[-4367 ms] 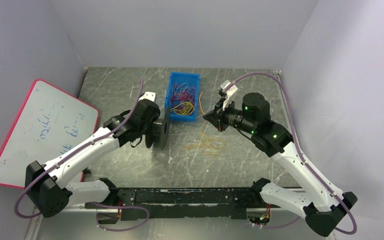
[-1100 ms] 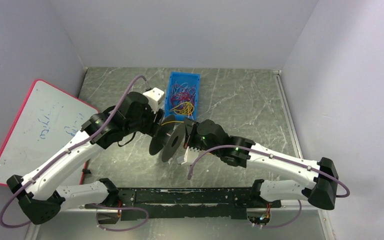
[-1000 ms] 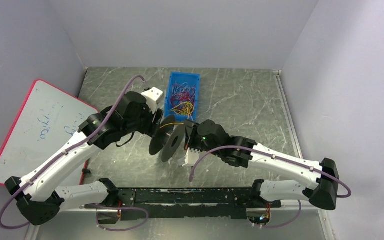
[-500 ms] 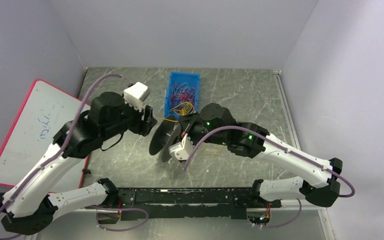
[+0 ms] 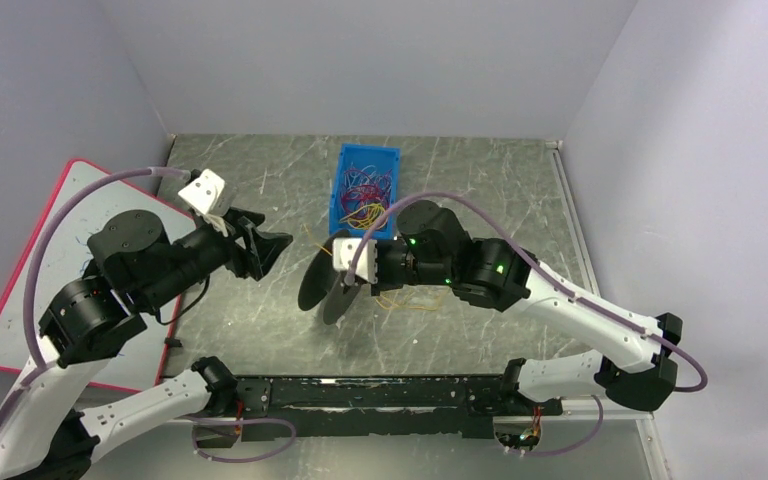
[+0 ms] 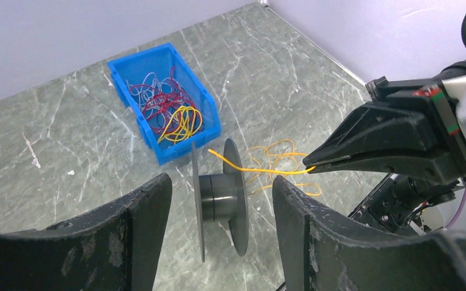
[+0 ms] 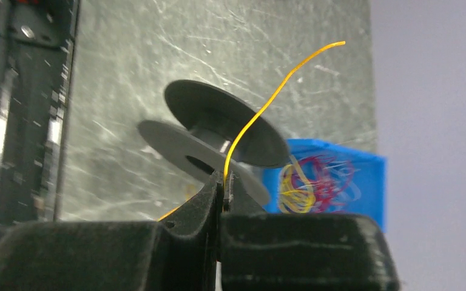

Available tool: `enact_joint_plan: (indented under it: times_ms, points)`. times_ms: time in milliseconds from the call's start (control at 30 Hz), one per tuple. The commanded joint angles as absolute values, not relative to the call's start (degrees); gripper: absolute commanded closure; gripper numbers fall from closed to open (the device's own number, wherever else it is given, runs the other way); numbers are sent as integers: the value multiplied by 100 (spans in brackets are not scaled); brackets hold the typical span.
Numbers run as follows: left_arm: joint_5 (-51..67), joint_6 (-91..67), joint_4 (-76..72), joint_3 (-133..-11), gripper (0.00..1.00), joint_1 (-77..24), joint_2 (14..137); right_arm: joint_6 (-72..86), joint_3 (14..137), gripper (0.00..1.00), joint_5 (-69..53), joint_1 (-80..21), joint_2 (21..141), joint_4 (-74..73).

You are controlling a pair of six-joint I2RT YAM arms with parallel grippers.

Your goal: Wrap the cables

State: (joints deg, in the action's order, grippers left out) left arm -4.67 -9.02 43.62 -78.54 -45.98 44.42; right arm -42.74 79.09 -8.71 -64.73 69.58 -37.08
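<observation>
A black spool [image 5: 325, 285] stands on the rims of its two flanges on the table, free of both grippers. My right gripper [image 5: 353, 284] is shut on a yellow cable [image 6: 261, 171] just right of the spool [image 6: 221, 197]. The cable's free end rises over the spool [image 7: 218, 142] in the right wrist view, and its tail lies in loose loops [image 5: 415, 300] on the table. My left gripper [image 5: 268, 246] hangs open to the left of the spool, nothing between its fingers [image 6: 145, 206]. More cables [image 5: 365, 195], red, purple and yellow, lie tangled in the bin.
A blue bin [image 5: 345, 160] sits at the back centre, just beyond the spool. A red-framed whiteboard [image 5: 70, 200] leans at the left wall. A black rail [image 5: 380, 395] runs along the near edge between the arm bases.
My left gripper has drawn back left and up, away from the spool, which now stands alone. My right gripper has turned and shifted left and toward the near edge, still pinching the yellow cable.
</observation>
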Motion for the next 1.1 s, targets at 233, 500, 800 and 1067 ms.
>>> enact_joint_plan:
  times_ms: [233,500,800,1067]
  points:
    - [-570,-982,4216,-7435,35,-4631,4582,420,7782,100,-1231,-6234,7015,-3278]
    - [-635,-1047,4359,-7171,35,-4627,4620,339,8151,100,-1668,-6188,7215,-4213]
    - [-637,-1217,4366,-6577,36,-4634,4573,-785,8511,100,-3894,-5381,8005,-5214]
    - [-525,-1388,4228,-6146,36,-4636,4492,-553,8553,100,-4792,-5054,8590,-5194]
